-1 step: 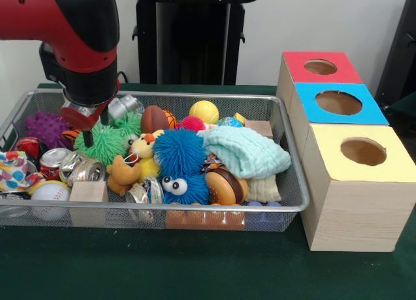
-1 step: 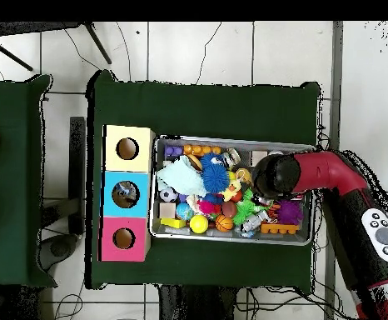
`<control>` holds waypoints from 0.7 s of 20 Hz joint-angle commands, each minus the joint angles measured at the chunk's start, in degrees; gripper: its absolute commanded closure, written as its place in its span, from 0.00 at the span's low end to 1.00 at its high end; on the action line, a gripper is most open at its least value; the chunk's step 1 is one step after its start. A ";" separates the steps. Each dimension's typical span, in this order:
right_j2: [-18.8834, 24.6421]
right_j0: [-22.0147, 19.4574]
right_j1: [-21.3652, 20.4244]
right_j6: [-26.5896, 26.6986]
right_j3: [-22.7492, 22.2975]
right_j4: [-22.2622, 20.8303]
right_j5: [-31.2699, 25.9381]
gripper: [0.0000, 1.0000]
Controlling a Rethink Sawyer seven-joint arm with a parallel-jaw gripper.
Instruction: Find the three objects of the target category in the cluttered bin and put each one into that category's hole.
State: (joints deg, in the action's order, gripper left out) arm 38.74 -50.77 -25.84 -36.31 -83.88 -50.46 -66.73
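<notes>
No writing reads; the hand point(image 1: 86, 127), its fingers open, hovers over the green spiky ball point(image 1: 104, 142) in the wire bin point(image 1: 286, 205); boxes' holes well apart.

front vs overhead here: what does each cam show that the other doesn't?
Front only: item detail in the bin, such as the crushed cans and the baseball. The claw hangs over the green spiky ball.

Overhead only: something lies inside the blue box's hole. The second green table at the picture's left and the tiled floor also show. The arm hides the claw.

Both: the wire bin, the mint cloth, the blue fuzzy toy with eyes, and the yellow, blue and red boxes.
</notes>
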 commanded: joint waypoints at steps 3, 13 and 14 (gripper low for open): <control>-1.22 -0.23 3.12 12.91 2.24 -3.33 1.98 0.00; -0.89 -1.94 4.68 13.81 2.06 -5.80 7.97 0.00; -0.92 -2.12 4.58 13.74 1.78 -6.05 8.78 0.00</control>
State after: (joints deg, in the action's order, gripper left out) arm 38.66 -50.98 -23.97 -36.31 -83.79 -50.61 -64.84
